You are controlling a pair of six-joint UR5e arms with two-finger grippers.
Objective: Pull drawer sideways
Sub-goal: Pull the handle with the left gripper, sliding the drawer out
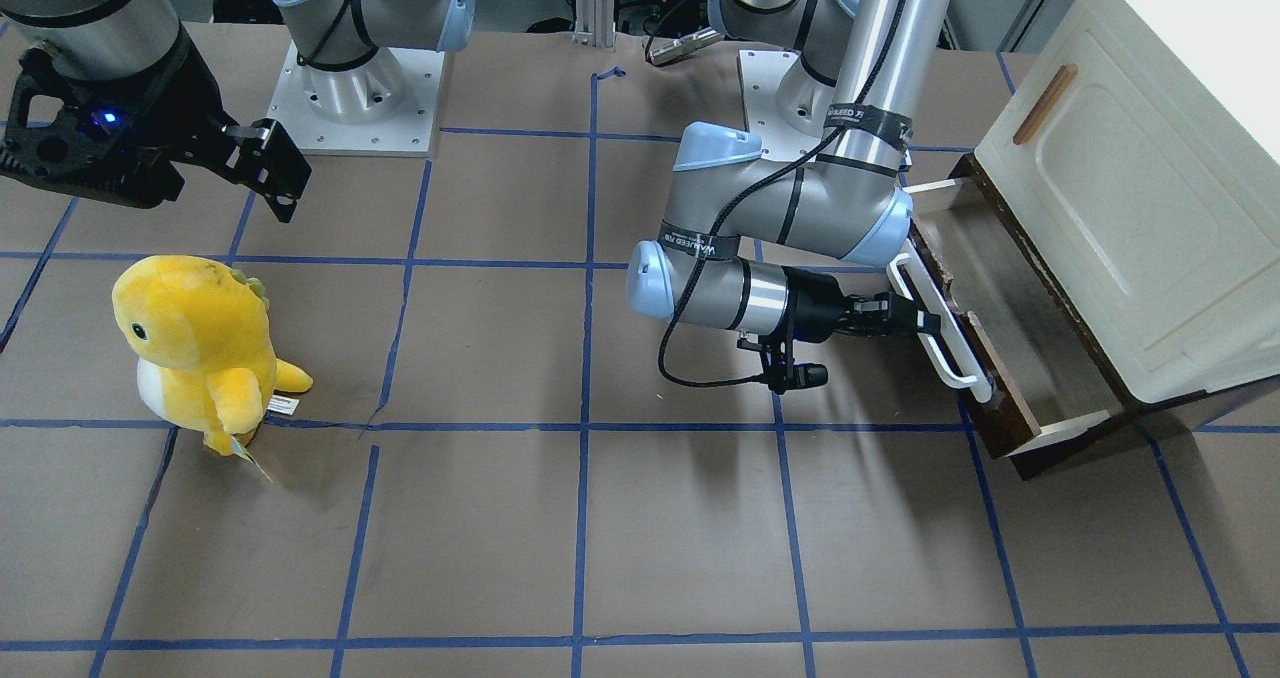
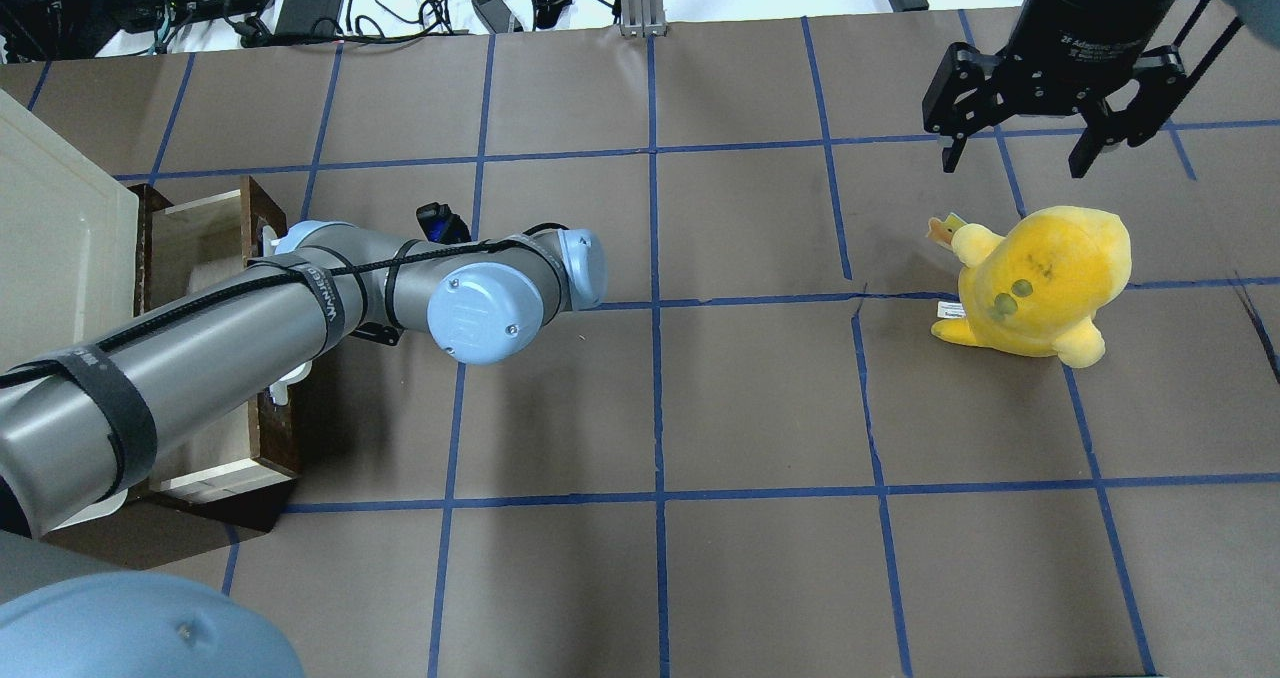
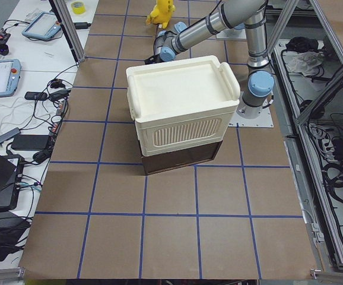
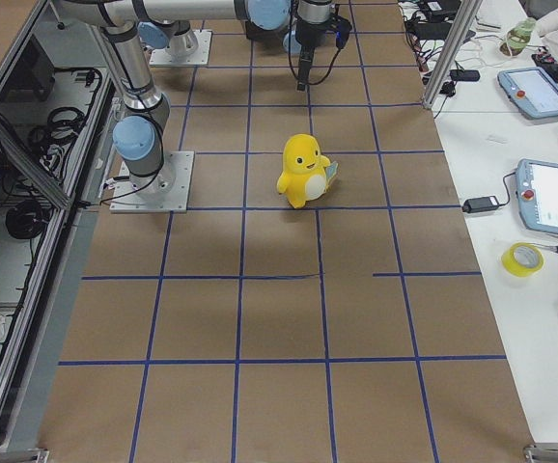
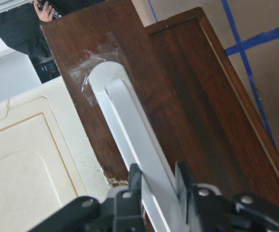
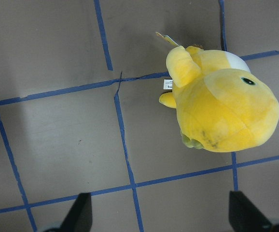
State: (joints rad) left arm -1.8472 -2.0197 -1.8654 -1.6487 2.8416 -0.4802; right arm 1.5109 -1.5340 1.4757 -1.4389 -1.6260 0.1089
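Observation:
The dark brown drawer stands part way out from under the cream-white cabinet, so its pale interior shows. My left gripper is shut on the drawer's white bar handle. In the left wrist view its black fingers sit on either side of the handle, against the drawer front. In the overhead view my own arm hides this gripper. My right gripper hangs open and empty above the table, far from the drawer.
A yellow plush dinosaur stands on the brown table, below and in front of my right gripper; it also shows in the right wrist view. Blue tape lines grid the table. The cabinet has a slim wooden handle.

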